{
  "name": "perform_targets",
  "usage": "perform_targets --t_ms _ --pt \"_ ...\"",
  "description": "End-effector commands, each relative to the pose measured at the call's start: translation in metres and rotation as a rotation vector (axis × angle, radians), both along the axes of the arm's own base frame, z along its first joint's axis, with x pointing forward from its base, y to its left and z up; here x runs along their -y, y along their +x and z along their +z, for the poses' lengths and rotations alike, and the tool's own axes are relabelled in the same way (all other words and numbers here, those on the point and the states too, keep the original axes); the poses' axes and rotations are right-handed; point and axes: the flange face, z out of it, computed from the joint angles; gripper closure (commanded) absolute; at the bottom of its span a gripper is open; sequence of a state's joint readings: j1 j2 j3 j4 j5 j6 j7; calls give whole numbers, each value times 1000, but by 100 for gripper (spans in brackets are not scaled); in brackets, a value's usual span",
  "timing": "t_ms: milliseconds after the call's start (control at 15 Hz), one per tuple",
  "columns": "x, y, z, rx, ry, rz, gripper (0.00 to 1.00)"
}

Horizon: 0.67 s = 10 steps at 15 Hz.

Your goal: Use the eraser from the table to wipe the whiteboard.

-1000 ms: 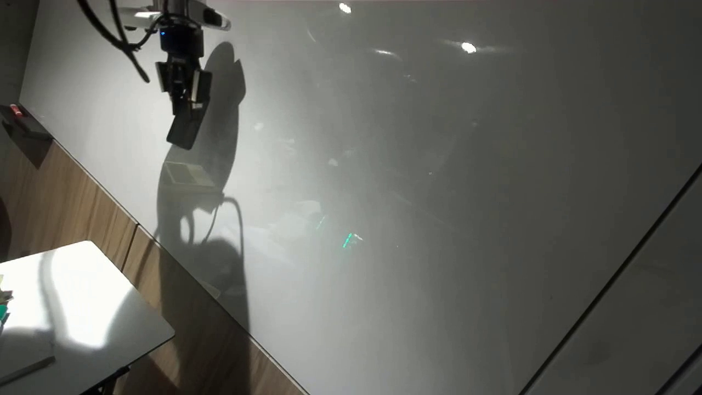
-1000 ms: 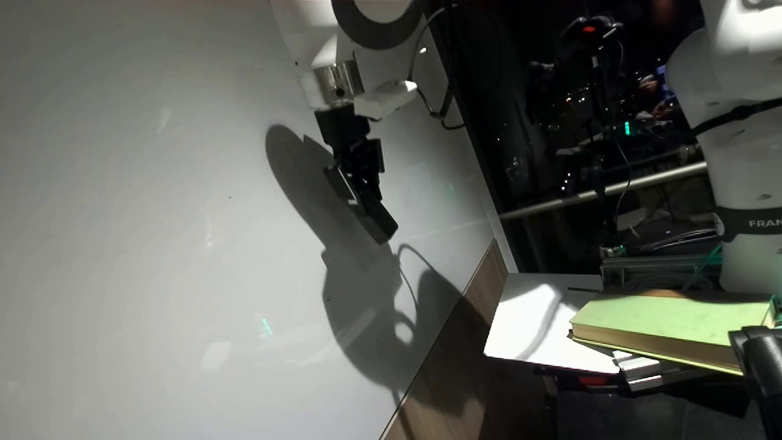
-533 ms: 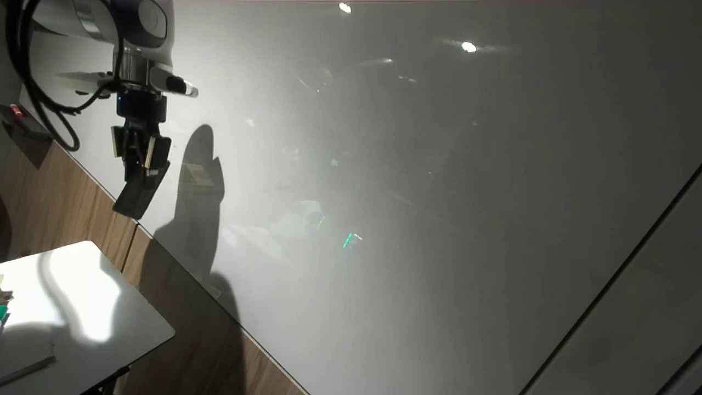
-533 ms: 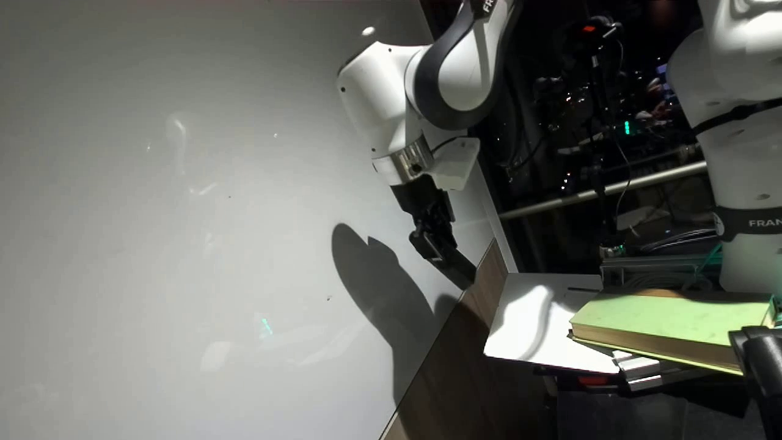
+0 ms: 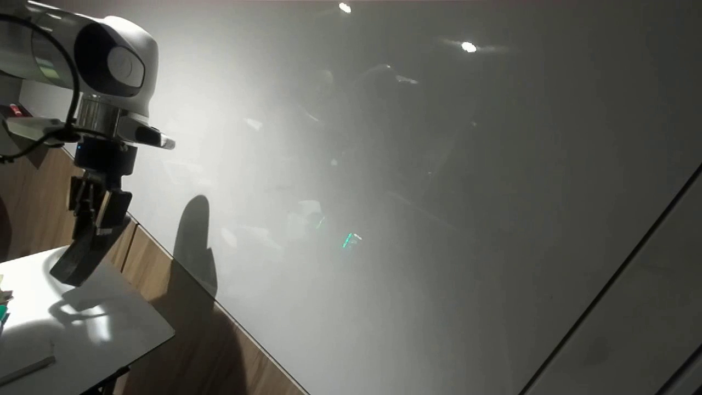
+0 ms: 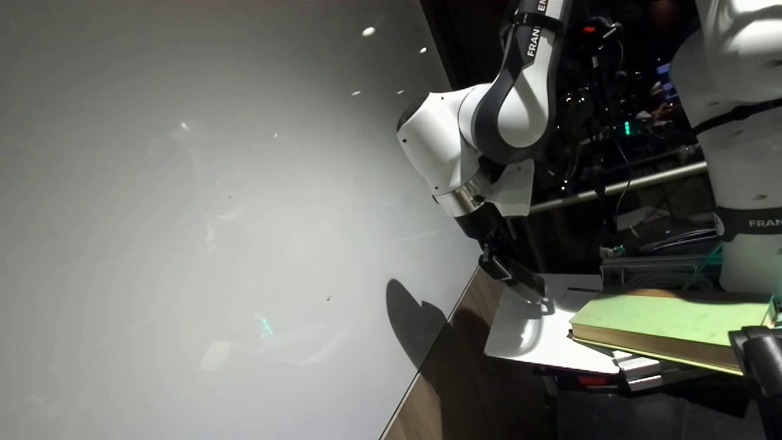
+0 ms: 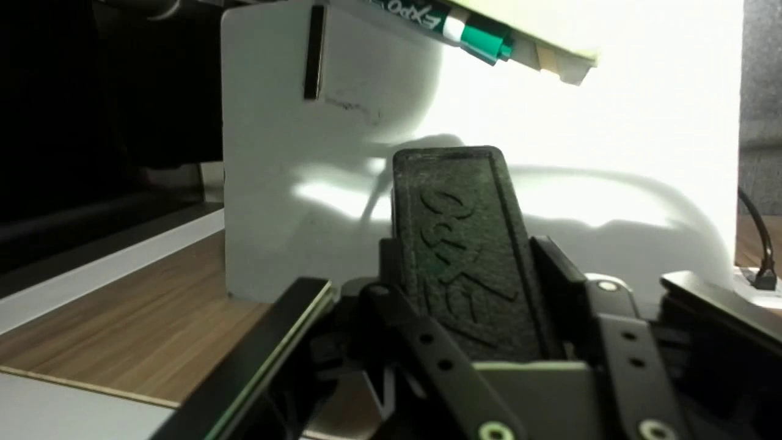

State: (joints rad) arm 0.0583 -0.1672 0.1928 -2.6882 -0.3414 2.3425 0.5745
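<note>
The eraser (image 7: 458, 244) is a dark grey oblong block with raised-edge lettering. My gripper (image 7: 470, 272) is shut on its sides, and the far half sticks out past the fingers. In both exterior views the eraser (image 5: 82, 258) (image 6: 526, 284) points tilted down over the white table (image 5: 131, 323) (image 6: 507, 342). Its lower end is close to the tabletop; I cannot tell whether it touches. The table (image 7: 275, 244) fills much of the wrist view. The whiteboard (image 5: 411, 219) is large and glossy; it also shows in an exterior view (image 6: 214, 214). The gripper and eraser are apart from it.
A green marker (image 7: 482, 36) lies beside a thick pale green book (image 6: 660, 324) on the table. A thin dark strip (image 7: 314, 55) lies on the tabletop. Wood panelling (image 5: 186, 312) runs below the whiteboard. A black device (image 6: 763, 360) stands at the right edge.
The arm has moved down and away from the whiteboard, carrying the eraser from in front of the board to above the table. The grip on the eraser looks the same.
</note>
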Motion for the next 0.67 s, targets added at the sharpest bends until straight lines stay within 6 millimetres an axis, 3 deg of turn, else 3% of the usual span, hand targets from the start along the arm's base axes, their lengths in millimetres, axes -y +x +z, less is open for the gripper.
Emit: perform_targets --t_ms 0,267,600 --pt "5 -20 -20 -26 10 -16 71" --pt "12 -22 -39 -51 17 -23 71" --pt "23 -15 -46 -27 57 -33 71"
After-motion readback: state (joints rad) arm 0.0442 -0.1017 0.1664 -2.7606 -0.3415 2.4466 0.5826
